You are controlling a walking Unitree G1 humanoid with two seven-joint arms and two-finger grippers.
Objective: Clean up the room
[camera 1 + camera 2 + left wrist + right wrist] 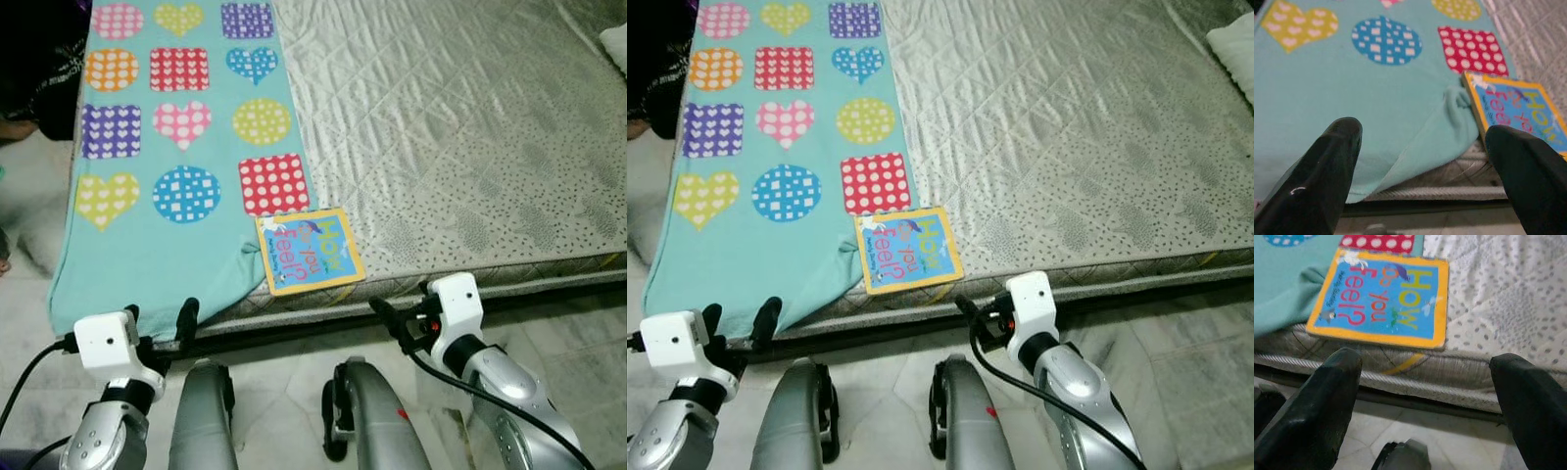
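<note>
A board book [310, 251] with a yellow border and blue cover reading "How do you feel?" lies at the front edge of a grey quilted mattress [460, 147]. Its left corner rests on a teal blanket [147, 250] printed with dotted hearts, circles and squares, which covers the mattress's left side. My left gripper [160, 318] is open just before the blanket's front hem, left of the book [1518, 110]. My right gripper [402, 313] is open too, low by the mattress edge, just right of and in front of the book [1383, 301]. Neither holds anything.
A white pillow [1232, 44] lies at the mattress's far right corner. A person in dark patterned clothes is at the far left. Pale tiled floor [284, 382] runs along the mattress front, where my two knees [377, 421] stand.
</note>
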